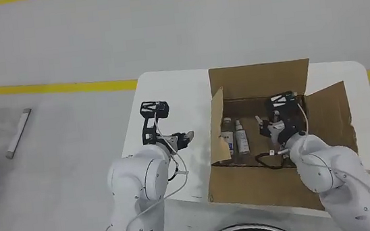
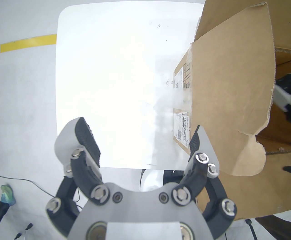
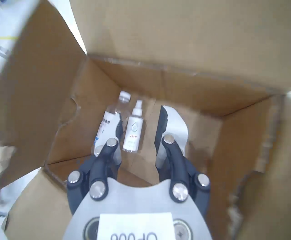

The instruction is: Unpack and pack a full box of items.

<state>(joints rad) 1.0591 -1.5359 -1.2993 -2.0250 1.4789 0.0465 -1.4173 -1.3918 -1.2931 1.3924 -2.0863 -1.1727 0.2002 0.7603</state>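
The right tool (image 3: 141, 117), half open and empty, hangs inside the box (image 3: 181, 34). The spray bottle (image 3: 134, 129) lies just below it, its length square to the jaw gap.

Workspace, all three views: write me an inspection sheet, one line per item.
Surface: white table, with the box standing on it.
Job's things: open cardboard box, flaps spread; a clear bottle and a spray bottle lie side by side on its floor.
Clutter: a small round item on the table right of the box; a metal bar and dark gear on the floor at left.
Grippers: left gripper open over bare table beside the box; right gripper open inside the box, above the bottles.
Cables: thin dark cable on the floor.
Surroundings: grey floor with a yellow line.
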